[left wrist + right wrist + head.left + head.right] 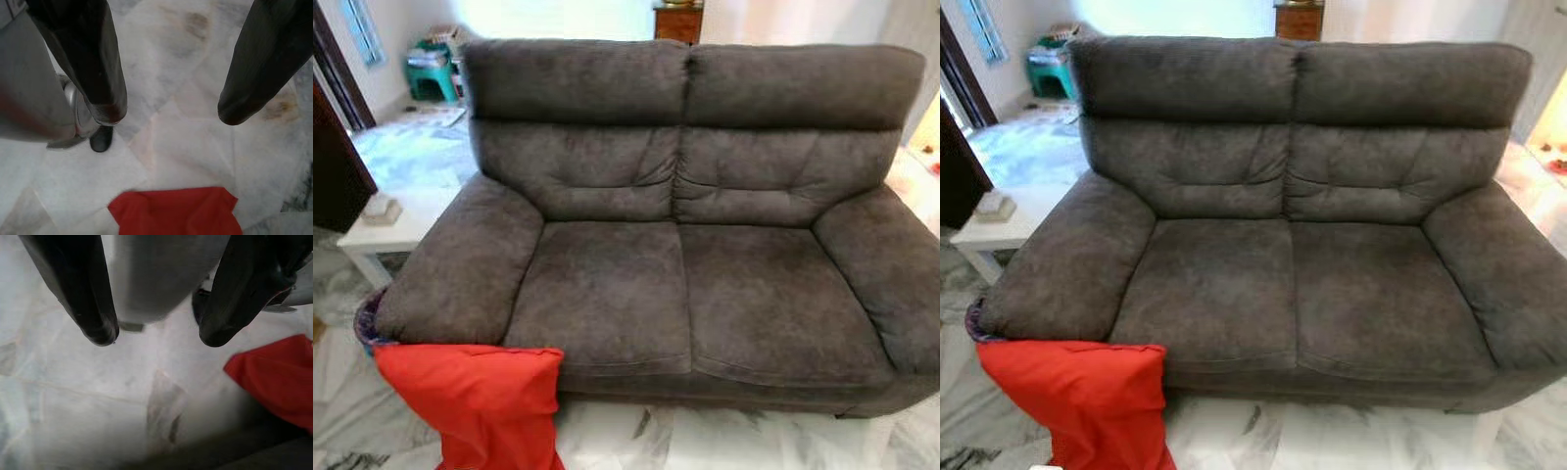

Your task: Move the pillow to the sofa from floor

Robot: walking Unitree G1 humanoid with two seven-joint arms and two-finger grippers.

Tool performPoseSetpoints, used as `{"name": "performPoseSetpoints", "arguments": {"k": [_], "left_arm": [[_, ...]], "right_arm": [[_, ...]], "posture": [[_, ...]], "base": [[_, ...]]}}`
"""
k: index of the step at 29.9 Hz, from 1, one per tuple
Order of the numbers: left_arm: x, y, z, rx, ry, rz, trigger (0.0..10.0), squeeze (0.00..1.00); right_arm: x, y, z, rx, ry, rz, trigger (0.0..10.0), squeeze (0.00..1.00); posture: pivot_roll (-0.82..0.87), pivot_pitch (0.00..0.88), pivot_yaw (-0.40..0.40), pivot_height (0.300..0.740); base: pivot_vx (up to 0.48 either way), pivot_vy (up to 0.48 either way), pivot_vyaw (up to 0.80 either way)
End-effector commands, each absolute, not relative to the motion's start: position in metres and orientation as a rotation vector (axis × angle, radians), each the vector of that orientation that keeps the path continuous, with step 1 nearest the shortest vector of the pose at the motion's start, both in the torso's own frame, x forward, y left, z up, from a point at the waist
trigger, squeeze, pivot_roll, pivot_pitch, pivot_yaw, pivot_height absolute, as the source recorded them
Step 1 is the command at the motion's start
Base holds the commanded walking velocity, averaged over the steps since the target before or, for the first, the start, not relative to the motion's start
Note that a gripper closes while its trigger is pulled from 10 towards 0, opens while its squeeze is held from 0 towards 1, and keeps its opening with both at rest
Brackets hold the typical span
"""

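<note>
Plainly the pick-up has not begun: the red pillow (475, 401) sits low in the lower left of the frame, on the marble floor (724, 441), propped against the front of the grey sofa (705, 284) below its armrest. Both arms hang down; the left gripper (168, 110) and the right gripper (154, 338) hold their fingers spread with nothing between them. Next, I judge, one gripper must reach down and close on the pillow's edge before lifting it onto the seat.
</note>
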State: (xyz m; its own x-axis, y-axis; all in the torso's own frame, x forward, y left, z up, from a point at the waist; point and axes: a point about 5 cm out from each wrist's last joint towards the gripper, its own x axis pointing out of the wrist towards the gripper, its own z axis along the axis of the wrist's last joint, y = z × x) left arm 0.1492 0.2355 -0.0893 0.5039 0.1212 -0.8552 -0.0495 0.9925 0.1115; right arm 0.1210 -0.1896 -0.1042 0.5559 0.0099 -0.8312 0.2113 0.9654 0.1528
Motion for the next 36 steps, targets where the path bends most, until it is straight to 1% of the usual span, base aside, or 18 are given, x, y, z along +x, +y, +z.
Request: {"name": "performPoseSetpoints", "arguments": {"k": [1, 9, 15, 20, 25, 28, 36], "left_arm": [[0.144, 0.229, -0.093, 0.089, 1.065, 0.085, 10.0, 0.0], [0.138, 0.221, -0.097, 0.087, 1.08, 0.076, 10.0, 0.0], [0.138, 0.221, -0.097, 0.093, 1.077, 0.072, 10.0, 0.0], [0.139, 0.226, -0.095, 0.092, 1.069, 0.075, 10.0, 0.0], [0.146, 0.228, -0.093, 0.094, 1.064, 0.074, 10.0, 0.0], [0.152, 0.226, -0.091, 0.095, 1.061, 0.073, 10.0, 0.0], [0.155, 0.224, -0.091, 0.099, 1.063, 0.071, 10.0, 0.0]], "right_arm": [[0.113, -0.197, -0.106, 0.242, 1.002, -0.142, 10.0, 0.0], [0.111, -0.195, -0.107, 0.242, 1.011, -0.14, 10.0, 0.0], [0.11, -0.196, -0.107, 0.234, 1.017, -0.141, 10.0, 0.0], [0.11, -0.196, -0.107, 0.231, 1.015, -0.136, 10.0, 0.0], [0.111, -0.195, -0.107, 0.211, 1.013, -0.119, 10.0, 0.0], [0.112, -0.196, -0.106, 0.196, 1.008, -0.117, 10.0, 0.0], [0.111, -0.195, -0.106, 0.203, 1.011, -0.116, 10.0, 0.0]], "posture": [[0.08, 0.055, 0.037, 0.74], [0.07, 0.056, 0.039, 0.74], [0.08, 0.059, 0.036, 0.74], [0.08, 0.061, 0.035, 0.74], [0.08, 0.061, 0.036, 0.74], [0.08, 0.062, 0.037, 0.74], [0.08, 0.062, 0.038, 0.74]], "base": [[0.0, 0.442, 0.0], [0.0, 0.442, 0.0], [0.0, 0.0, 0.0], [0.0, 0.0, 0.0], [0.0, 0.0, 0.0], [0.0, 0.0, 0.8], [0.0, 0.0, 0.8]]}}
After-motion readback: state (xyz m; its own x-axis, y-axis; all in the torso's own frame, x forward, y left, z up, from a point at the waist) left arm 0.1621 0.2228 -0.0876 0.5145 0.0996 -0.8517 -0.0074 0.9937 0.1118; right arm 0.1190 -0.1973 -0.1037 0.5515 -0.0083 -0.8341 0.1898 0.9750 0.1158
